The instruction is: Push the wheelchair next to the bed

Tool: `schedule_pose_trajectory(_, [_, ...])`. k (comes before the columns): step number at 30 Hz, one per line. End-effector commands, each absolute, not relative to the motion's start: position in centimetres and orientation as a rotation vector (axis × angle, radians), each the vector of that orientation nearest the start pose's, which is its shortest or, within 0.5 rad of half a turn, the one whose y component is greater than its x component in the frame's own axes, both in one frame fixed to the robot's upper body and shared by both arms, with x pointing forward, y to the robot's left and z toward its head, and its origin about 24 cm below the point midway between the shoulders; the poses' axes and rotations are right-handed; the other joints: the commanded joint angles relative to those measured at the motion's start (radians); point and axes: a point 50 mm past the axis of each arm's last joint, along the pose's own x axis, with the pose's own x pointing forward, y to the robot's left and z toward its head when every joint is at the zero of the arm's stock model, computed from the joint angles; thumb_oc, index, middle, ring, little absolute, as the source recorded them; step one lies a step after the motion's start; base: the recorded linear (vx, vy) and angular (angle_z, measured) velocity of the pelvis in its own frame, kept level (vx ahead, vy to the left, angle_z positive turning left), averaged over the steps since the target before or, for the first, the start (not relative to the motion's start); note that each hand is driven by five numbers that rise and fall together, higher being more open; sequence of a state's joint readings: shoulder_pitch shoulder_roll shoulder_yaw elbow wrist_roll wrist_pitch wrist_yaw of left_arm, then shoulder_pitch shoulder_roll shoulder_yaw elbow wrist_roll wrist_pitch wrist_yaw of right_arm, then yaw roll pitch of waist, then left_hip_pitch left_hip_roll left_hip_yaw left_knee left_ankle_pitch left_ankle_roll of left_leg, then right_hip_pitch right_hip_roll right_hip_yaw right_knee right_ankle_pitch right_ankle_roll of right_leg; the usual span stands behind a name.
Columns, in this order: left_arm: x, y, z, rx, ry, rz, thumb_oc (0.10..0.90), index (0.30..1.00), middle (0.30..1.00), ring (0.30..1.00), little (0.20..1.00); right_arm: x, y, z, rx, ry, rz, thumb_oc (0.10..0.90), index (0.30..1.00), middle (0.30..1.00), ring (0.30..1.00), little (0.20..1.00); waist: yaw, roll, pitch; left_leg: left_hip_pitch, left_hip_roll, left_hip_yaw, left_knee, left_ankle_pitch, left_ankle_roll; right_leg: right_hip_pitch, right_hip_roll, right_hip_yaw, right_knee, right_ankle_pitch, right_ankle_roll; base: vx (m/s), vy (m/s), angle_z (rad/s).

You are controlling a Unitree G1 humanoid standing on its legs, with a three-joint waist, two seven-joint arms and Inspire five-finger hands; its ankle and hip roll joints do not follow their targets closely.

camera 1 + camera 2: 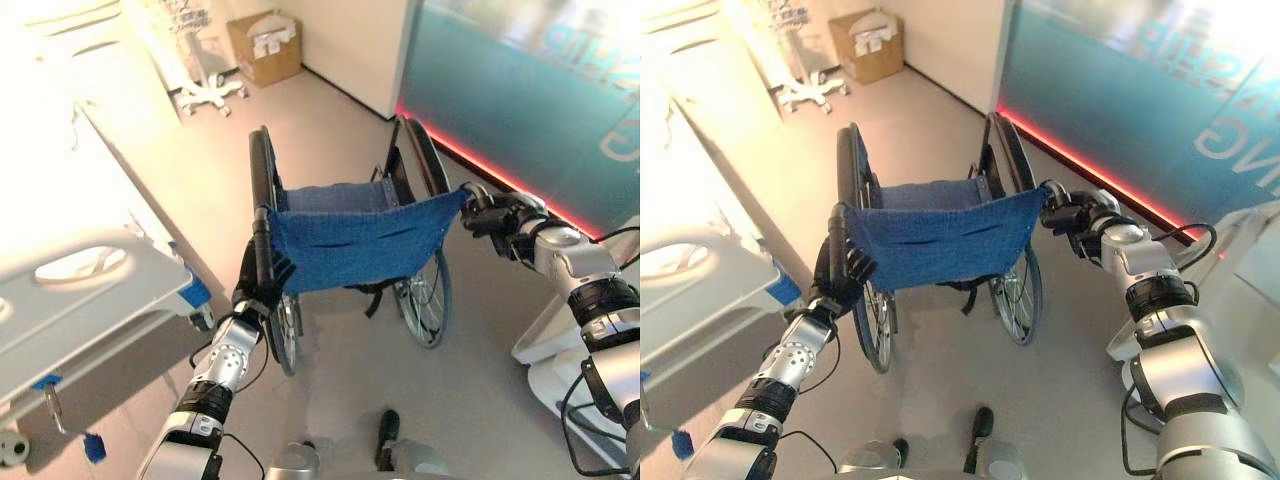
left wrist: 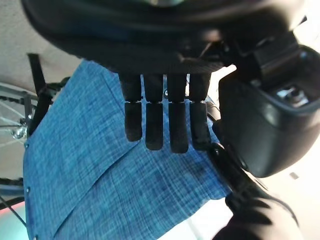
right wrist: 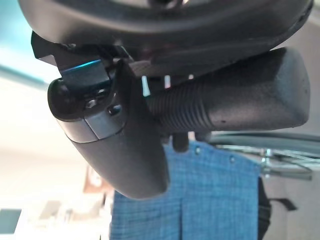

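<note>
The wheelchair stands on the floor directly ahead, its blue cloth backrest facing the robot and its large wheels to either side. The left hand is at the chair's left push handle, fingers hanging fairly straight in front of the blue cloth in the left wrist view; whether it clasps the handle, I cannot tell. The right hand is closed around the ribbed right push handle, thumb wrapped over it. The bed lies to the left, its white footboard near the chair's left wheel but apart from it. A cardboard box sits against the far wall.
</note>
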State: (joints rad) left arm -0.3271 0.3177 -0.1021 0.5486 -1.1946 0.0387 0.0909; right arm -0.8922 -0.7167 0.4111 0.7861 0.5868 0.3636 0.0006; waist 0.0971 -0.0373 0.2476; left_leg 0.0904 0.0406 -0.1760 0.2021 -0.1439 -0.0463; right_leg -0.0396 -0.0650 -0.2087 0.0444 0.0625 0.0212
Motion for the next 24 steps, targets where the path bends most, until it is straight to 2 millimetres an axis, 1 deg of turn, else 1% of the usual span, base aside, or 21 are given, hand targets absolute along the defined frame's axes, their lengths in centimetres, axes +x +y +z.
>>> schedule_pose_trajectory(1, [33.2,14.3,6.9,-0.795,0.151,-0.174,0.4,0.3,0.3,0.3,0.3,39.9,-16.5,18.6,-0.216,0.077,0.296,0.4,0.3,0.3,0.3,0.3,0.003,-0.05,-0.039,-0.041,-0.006,0.102,0.298,0.213,0.0,0.025,-0.045,0.009,0.078,-0.015,0.015,0.17,-0.414,0.14])
schedule_pose_trajectory(2, [33.1,14.1,6.8,-0.796,0.153,-0.179,0.4,0.3,0.3,0.3,0.3,39.9,-16.7,18.6,-0.223,0.073,0.282,0.4,0.3,0.3,0.3,0.3,0.001,-0.055,-0.031,-0.069,-0.006,0.136,0.354,0.2,0.003,0.042,-0.039,-0.002,0.079,-0.023,0.005,0.17,-0.363,0.21])
schedule_pose_trajectory(3, [33.0,13.9,6.7,-0.793,0.155,-0.184,0.4,0.3,0.3,0.3,0.3,39.9,-16.9,18.6,-0.225,0.072,0.268,0.4,0.3,0.3,0.3,0.3,0.001,-0.059,-0.026,-0.086,-0.003,0.154,0.372,0.194,0.004,0.054,-0.037,-0.009,0.078,-0.027,-0.001,0.17,-0.26,0.31])
schedule_pose_trajectory(4, [33.0,13.5,6.7,-0.789,0.158,-0.196,0.4,0.3,0.3,0.3,0.3,39.9,-17.1,18.6,-0.225,0.072,0.243,0.4,0.3,0.3,0.3,0.3,0.005,-0.064,-0.018,-0.115,-0.008,0.169,0.379,0.171,0.013,0.074,-0.031,-0.018,0.076,-0.034,-0.004,0.16,-0.177,0.37])
schedule_pose_trajectory(5, [33.0,13.4,6.7,-0.79,0.159,-0.2,0.4,0.3,0.3,0.3,0.3,39.9,-17.1,18.6,-0.226,0.072,0.232,0.4,0.3,0.3,0.3,0.3,0.008,-0.064,-0.016,-0.122,-0.024,0.17,0.365,0.152,0.02,0.082,-0.026,-0.017,0.074,-0.039,-0.003,0.21,-0.151,0.43])
schedule_pose_trajectory(6, [33.0,13.5,6.6,-0.791,0.156,-0.201,0.4,0.3,0.3,0.3,0.3,40.0,-17.2,18.7,-0.231,0.071,0.214,0.4,0.3,0.3,0.3,0.3,0.014,-0.058,-0.013,-0.119,-0.052,0.173,0.321,0.131,0.026,0.098,-0.012,-0.014,0.072,-0.049,0.001,0.19,-0.069,0.36])
schedule_pose_trajectory(8, [33.1,13.7,6.8,-0.791,0.149,-0.199,0.4,0.3,0.3,0.3,0.3,40.2,-17.0,18.8,-0.248,0.073,0.205,0.4,0.3,0.3,0.3,0.3,0.027,-0.039,-0.011,-0.112,-0.082,0.204,0.183,0.14,0.022,0.136,0.025,-0.01,0.061,-0.072,0.001,0.23,-0.048,0.31])
schedule_pose_trajectory(9, [33.1,13.6,6.8,-0.792,0.147,-0.2,0.4,0.3,0.3,0.3,0.3,40.3,-16.8,18.9,-0.254,0.074,0.203,0.4,0.3,0.3,0.3,0.3,0.032,-0.033,-0.011,-0.128,-0.091,0.221,0.135,0.146,0.02,0.15,0.039,-0.013,0.055,-0.079,-0.001,0.3,-0.056,0.2])
schedule_pose_trajectory(10, [33.1,13.5,6.8,-0.792,0.143,-0.209,0.4,0.3,0.3,0.3,0.3,40.4,-16.8,19.1,-0.261,0.074,0.2,0.4,0.3,0.3,0.3,0.3,0.054,-0.023,-0.005,-0.169,-0.121,0.244,0.045,0.167,0.019,0.185,0.065,-0.006,0.041,-0.093,-0.003,0.29,-0.066,0.11])
schedule_pose_trajectory(11, [33.0,13.5,6.8,-0.788,0.141,-0.214,0.4,0.3,0.3,0.3,0.3,40.4,-16.8,19.2,-0.264,0.072,0.199,0.4,0.3,0.3,0.3,0.3,0.065,-0.017,-0.003,-0.192,-0.136,0.248,0.009,0.185,0.016,0.204,0.08,0.003,0.034,-0.099,-0.003,0.37,-0.101,0.03])
schedule_pose_trajectory(12, [32.8,13.6,6.9,-0.782,0.139,-0.221,0.4,0.3,0.3,0.3,0.3,40.4,-16.9,19.2,-0.269,0.075,0.196,0.4,0.3,0.3,0.3,0.3,0.086,-0.011,-0.001,-0.232,-0.158,0.264,-0.046,0.225,0.012,0.24,0.104,0.02,0.021,-0.109,-0.005,0.31,-0.102,-0.08])
schedule_pose_trajectory(14, [32.6,13.7,6.9,-0.775,0.139,-0.23,0.4,0.3,0.3,0.3,0.3,40.4,-17.4,19.3,-0.276,0.083,0.185,0.4,0.3,0.3,0.3,0.3,0.11,-0.006,0.0,-0.28,-0.172,0.325,-0.1,0.282,0.007,0.284,0.135,0.031,0.001,-0.12,-0.011,0.35,-0.114,-0.27])
schedule_pose_trajectory(15, [32.5,13.8,7.2,-0.772,0.139,-0.239,0.4,0.3,0.3,0.3,0.3,40.5,-18.1,19.2,-0.283,0.094,0.177,0.4,0.3,0.3,0.3,0.3,0.119,0.0,-0.006,-0.31,-0.174,0.395,-0.137,0.317,0.005,0.313,0.164,0.028,-0.009,-0.135,-0.021,0.39,-0.104,-0.27])
schedule_pose_trajectory(16, [32.5,13.9,7.5,-0.77,0.138,-0.242,0.4,0.3,0.3,0.3,0.3,40.5,-18.5,19.2,-0.292,0.099,0.175,0.4,0.3,0.3,0.3,0.3,0.128,0.0,-0.009,-0.319,-0.179,0.415,-0.153,0.332,0.005,0.326,0.176,0.034,-0.012,-0.145,-0.026,0.44,-0.105,-0.19])
schedule_pose_trajectory(17, [32.6,13.9,7.9,-0.765,0.137,-0.247,0.4,0.3,0.3,0.3,0.3,40.6,-18.8,19.1,-0.306,0.107,0.181,0.4,0.3,0.3,0.3,0.3,0.139,-0.004,-0.015,-0.328,-0.189,0.424,-0.144,0.331,0.014,0.34,0.189,0.039,-0.004,-0.17,-0.037,0.37,-0.067,-0.18])
schedule_pose_trajectory(19, [32.7,13.9,8.3,-0.752,0.136,-0.242,0.4,0.3,0.3,0.3,0.3,40.8,-18.8,18.9,-0.31,0.115,0.203,0.4,0.3,0.3,0.3,0.3,0.147,-0.019,-0.033,-0.307,-0.21,0.418,-0.129,0.287,0.05,0.348,0.189,0.044,0.008,-0.192,-0.037,0.35,-0.038,-0.28])
schedule_pose_trajectory(21, [32.9,13.9,8.6,-0.727,0.126,-0.241,0.4,0.3,0.3,0.3,0.3,40.8,-18.6,18.7,-0.321,0.111,0.225,0.4,0.3,0.3,0.3,0.3,0.162,-0.04,-0.045,-0.297,-0.21,0.423,-0.09,0.221,0.098,0.351,0.17,0.021,0.053,-0.217,-0.032,0.31,-0.039,-0.39])
schedule_pose_trajectory(22, [32.9,13.8,8.7,-0.709,0.122,-0.244,0.4,0.3,0.3,0.3,0.3,40.8,-18.7,18.5,-0.325,0.107,0.231,0.4,0.3,0.3,0.3,0.3,0.175,-0.053,-0.049,-0.298,-0.206,0.427,-0.066,0.197,0.117,0.357,0.147,-0.005,0.092,-0.217,-0.021,0.31,-0.025,-0.21])
schedule_pose_trajectory(23, [32.9,13.8,8.7,-0.702,0.122,-0.244,0.4,0.3,0.3,0.3,0.3,40.8,-18.7,18.3,-0.324,0.107,0.238,0.4,0.3,0.3,0.3,0.3,0.182,-0.066,-0.052,-0.288,-0.219,0.409,-0.062,0.168,0.121,0.367,0.121,-0.014,0.129,-0.213,0.004,0.3,-0.009,0.17])
schedule_pose_trajectory(24, [32.8,13.8,8.6,-0.693,0.121,-0.243,0.4,0.3,0.3,0.3,0.3,40.8,-18.7,18.2,-0.325,0.105,0.245,0.4,0.3,0.3,0.3,0.3,0.192,-0.075,-0.055,-0.283,-0.222,0.406,-0.062,0.162,0.13,0.369,0.098,-0.033,0.165,-0.188,0.028,0.31,0.039,0.25])
